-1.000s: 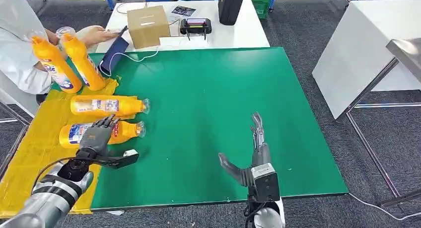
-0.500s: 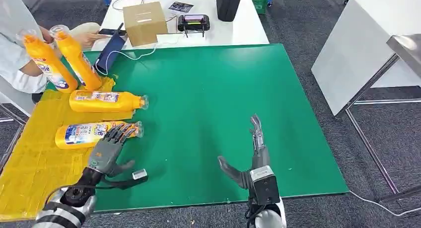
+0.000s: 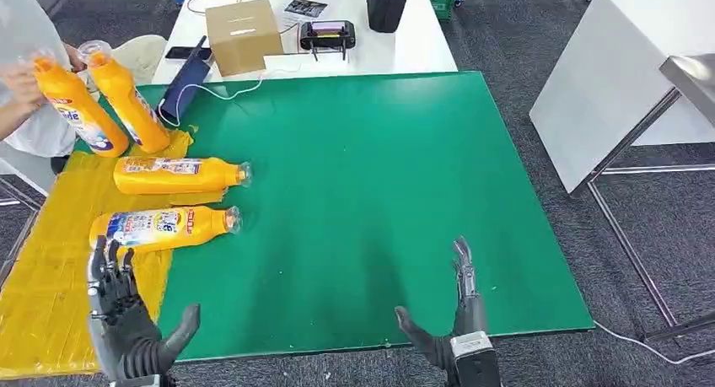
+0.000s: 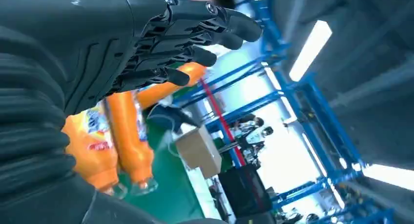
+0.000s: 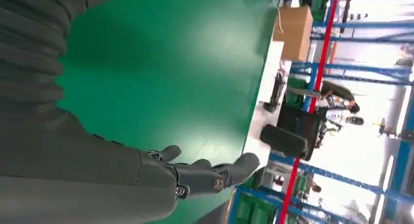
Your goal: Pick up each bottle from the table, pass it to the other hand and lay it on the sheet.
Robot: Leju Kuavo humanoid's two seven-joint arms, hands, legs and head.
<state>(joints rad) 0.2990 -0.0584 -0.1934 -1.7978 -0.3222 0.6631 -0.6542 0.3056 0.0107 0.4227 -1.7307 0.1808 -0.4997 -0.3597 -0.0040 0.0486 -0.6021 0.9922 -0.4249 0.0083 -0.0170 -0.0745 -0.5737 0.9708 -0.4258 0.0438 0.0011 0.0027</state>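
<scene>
Two orange bottles lie on the yellow sheet (image 3: 51,260): the near bottle (image 3: 160,228) and the far bottle (image 3: 177,175), caps pointing right. A person at far left is beside two more orange bottles (image 3: 126,100) standing upright at the sheet's far end. My left hand (image 3: 126,324) is raised at the sheet's near edge, fingers spread and empty, short of the near bottle. In the left wrist view the left hand (image 4: 146,43) is open with the lying bottles (image 4: 129,146) beyond it. My right hand (image 3: 459,319) hovers open over the green mat (image 3: 379,176) near its front edge; the right hand (image 5: 195,175) is empty.
A white table (image 3: 422,41) behind the mat carries a cardboard box (image 3: 243,34), a black device (image 3: 329,37), a dark bag (image 3: 388,3) and a blue pouch (image 3: 181,88). Another white table (image 3: 624,75) stands to the right. Grey carpet surrounds the mat.
My left hand has moved away from the near bottle and pulled back toward me, now raised and open. My right hand has also drawn back toward the front edge. The camera tilted slightly.
</scene>
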